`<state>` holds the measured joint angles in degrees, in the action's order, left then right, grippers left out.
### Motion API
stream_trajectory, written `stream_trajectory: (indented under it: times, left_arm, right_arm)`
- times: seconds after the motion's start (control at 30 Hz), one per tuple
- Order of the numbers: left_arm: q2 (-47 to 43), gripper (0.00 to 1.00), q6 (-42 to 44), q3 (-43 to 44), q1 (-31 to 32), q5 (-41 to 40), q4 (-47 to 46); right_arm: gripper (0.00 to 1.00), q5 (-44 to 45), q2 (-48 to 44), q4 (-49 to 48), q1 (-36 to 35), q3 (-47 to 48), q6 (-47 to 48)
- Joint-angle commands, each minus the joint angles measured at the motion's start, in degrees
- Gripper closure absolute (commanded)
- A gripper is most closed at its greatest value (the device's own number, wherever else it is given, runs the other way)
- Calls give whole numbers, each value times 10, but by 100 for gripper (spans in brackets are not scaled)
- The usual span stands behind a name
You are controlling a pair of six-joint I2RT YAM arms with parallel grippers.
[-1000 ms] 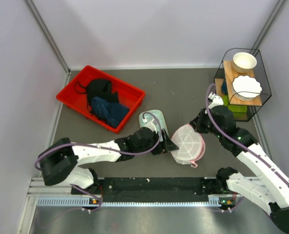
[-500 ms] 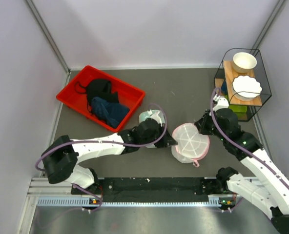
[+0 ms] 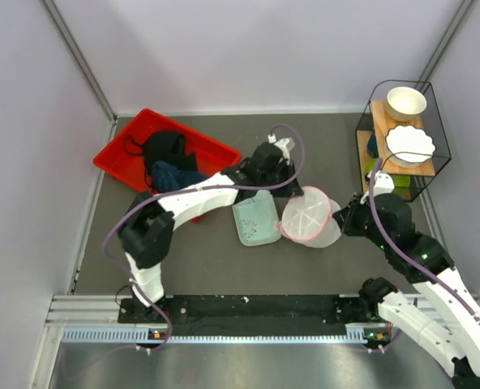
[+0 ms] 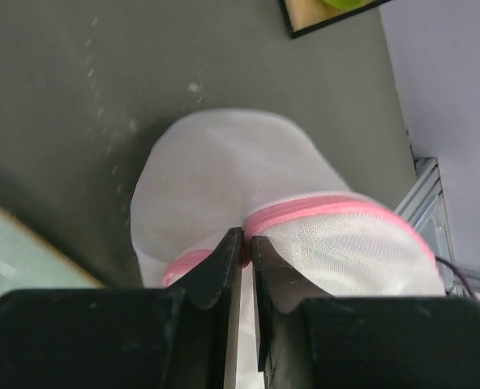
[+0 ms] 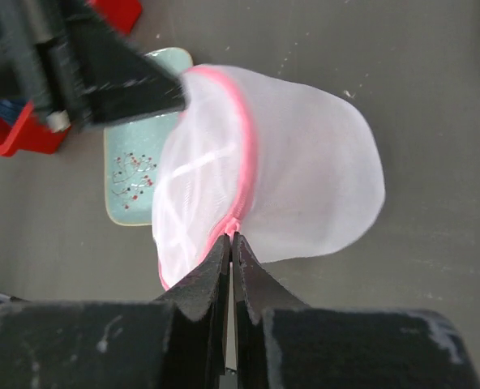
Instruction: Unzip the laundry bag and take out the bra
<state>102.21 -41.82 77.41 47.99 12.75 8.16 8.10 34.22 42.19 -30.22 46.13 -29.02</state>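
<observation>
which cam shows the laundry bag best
Right wrist: nearly the whole laundry bag is in frame, pink trim clear, the right gripper pinching it. Top external shows it small beside the mint tray. Left wrist crops it behind the left gripper.

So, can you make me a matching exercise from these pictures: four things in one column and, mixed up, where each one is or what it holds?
1 laundry bag
2 red bin
3 green tray
4 white bowl

A on the wire shelf
B flat on the table
C pinched by the left gripper and the right gripper
D holds black and dark blue clothes

Pairs: 1-C, 2-D, 3-B, 4-A.
</observation>
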Motion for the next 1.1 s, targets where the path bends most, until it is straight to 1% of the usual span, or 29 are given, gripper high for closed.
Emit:
stream_trajectory:
  times: [0.0, 0.03, 0.07, 0.1, 0.17, 0.2, 0.27, 0.33, 0.37, 0.43, 0.47, 0.5, 0.53, 0.57, 0.6, 0.63, 0.67, 0.7, 0.73, 0.77, 0.8, 0.83, 0.87, 0.9, 0.93, 1.0, 1.03, 1.07]
  left_arm:
    - [87, 81, 75, 151, 4, 43, 45]
    - [101, 77, 78, 171, 4, 39, 54]
    - [113, 70, 82, 190, 4, 39, 62]
    - [129, 55, 85, 218, 4, 44, 74]
    - [131, 41, 91, 230, 5, 43, 74]
    - [122, 31, 96, 230, 6, 42, 74]
    - [95, 20, 111, 225, 9, 27, 77]
    - [70, 11, 120, 203, 11, 12, 78]
    - [39, 9, 127, 193, 10, -3, 78]
    - [5, 9, 134, 156, 12, -25, 75]
    - [-30, 9, 137, 141, 13, -54, 75]
    - [-48, 10, 139, 109, 15, -69, 74]
    - [-67, 14, 142, 90, 21, -78, 74]
    - [-101, 15, 153, 72, 25, -88, 70]
    - [-118, 17, 158, 33, 32, -107, 65]
    - [-133, 18, 165, 15, 48, -119, 61]
    - [-161, 22, 181, -3, 60, -122, 48]
    - [-171, 25, 189, -36, 72, -162, 38]
    - [-180, 27, 197, -51, 97, -177, 27]
    - [-189, 31, 203, -63, 110, -196, 20]
    - [-192, 31, 206, -86, 135, -220, 0]
    - [-194, 32, 213, -98, 147, -250, -12]
    - [-198, 31, 227, -110, 157, -264, -29]
    - [-199, 29, 240, -133, 177, -273, -69]
    - [-198, 28, 252, -144, 187, -292, -80]
    - [-197, 30, 294, -178, 208, -308, -140]
    - [-199, 30, 301, -189, 214, -330, -185]
    - [-199, 30, 305, -197, 218, -361, -198]
  right_arm:
    - [100, -41, -23, 17, -4, -11, -28]
    - [100, -41, -27, 17, -4, -16, -34]
    - [100, -36, -28, 17, -3, -25, -34]
    - [100, -27, -28, 18, -4, -29, -36]
    - [100, -21, -26, 16, -4, -40, -41]
    - [100, -15, -24, 15, -4, -43, -42]
    - [100, -9, -21, 12, -4, -47, -46]
    - [100, -1, -20, 8, -4, -49, -46]
    - [100, 1, -20, 5, -4, -48, -45]
    - [100, 3, -17, 3, -4, -44, -43]
    - [100, 3, -16, 2, -4, -39, -41]
    - [100, 3, -13, 2, -3, -37, -37]
    - [100, 3, -13, 1, -4, -33, -36]
    - [100, 3, -11, 1, -3, -28, -33]
    - [100, 5, -7, 2, -4, -25, -29]
    - [100, 6, -5, 1, -4, -24, -28]
    - [100, 7, -2, 0, -4, -20, -26]
    - [100, 8, 1, -2, -4, -19, -25]
    - [100, 6, 7, -4, -4, -17, -23]
    - [100, 7, 9, -4, -4, -16, -23]
    - [100, 6, 11, -8, -3, -15, -22]
    - [100, 5, 13, -10, -3, -13, -20]
    - [100, 7, 15, -11, -3, -11, -20]
    - [100, 7, 15, -10, -3, -10, -18]
    - [100, 7, 16, -12, -3, -10, -17]
    - [100, 7, 18, -14, -2, -9, -17]
    - [100, 6, 19, -16, -2, -9, -17]
    - [100, 4, 19, -17, -2, -9, -16]
